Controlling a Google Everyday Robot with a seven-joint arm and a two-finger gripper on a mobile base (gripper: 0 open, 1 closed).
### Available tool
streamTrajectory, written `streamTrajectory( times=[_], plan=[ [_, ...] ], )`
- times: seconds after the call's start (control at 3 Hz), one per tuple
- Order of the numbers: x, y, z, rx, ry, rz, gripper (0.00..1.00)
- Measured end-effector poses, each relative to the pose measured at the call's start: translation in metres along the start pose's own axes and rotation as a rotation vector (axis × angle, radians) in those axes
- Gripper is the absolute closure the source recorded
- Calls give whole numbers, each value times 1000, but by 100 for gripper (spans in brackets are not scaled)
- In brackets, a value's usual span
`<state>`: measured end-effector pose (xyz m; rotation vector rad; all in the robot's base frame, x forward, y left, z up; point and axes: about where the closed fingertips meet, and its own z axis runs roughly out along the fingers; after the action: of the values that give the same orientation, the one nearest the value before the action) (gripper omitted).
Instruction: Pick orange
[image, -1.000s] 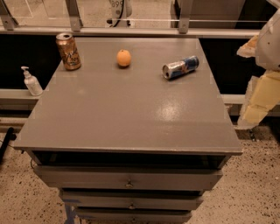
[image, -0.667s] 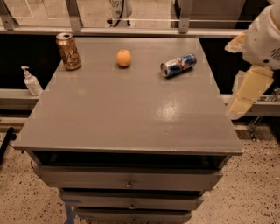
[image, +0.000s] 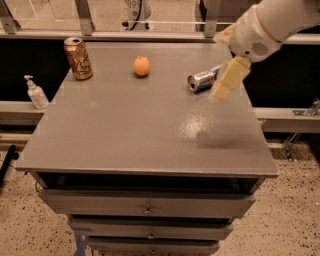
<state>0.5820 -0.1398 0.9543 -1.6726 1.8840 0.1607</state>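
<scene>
The orange (image: 142, 65) is a small round orange fruit standing on the grey table top (image: 130, 125), towards the back and left of the middle. My gripper (image: 225, 82) hangs from the white arm at the upper right, above the table's right side, to the right of the orange and well apart from it. It partly covers a silver and blue can (image: 202, 80) lying on its side.
A taller orange-brown drink can (image: 78, 58) stands upright at the table's back left corner. A white pump bottle (image: 36, 93) stands on a ledge left of the table. Drawers (image: 145, 210) sit below the table's front edge.
The arm has swung in from the right edge and now reaches over the table's right side, in front of the lying can. The orange and the upright can have not moved; the lying can has rolled slightly.
</scene>
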Motion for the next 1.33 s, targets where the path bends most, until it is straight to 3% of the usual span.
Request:
streamTrajectory(
  times=[0.33,0.67,1.0,1.33],
  plan=[
    [-31,-34,52,-7,-117,20,0],
    [-32,-34,52,-7,-117,20,0],
    [-32,-41,67,18,-163,54,0],
    [-44,-66,102,46,-240,92,0]
  ],
)
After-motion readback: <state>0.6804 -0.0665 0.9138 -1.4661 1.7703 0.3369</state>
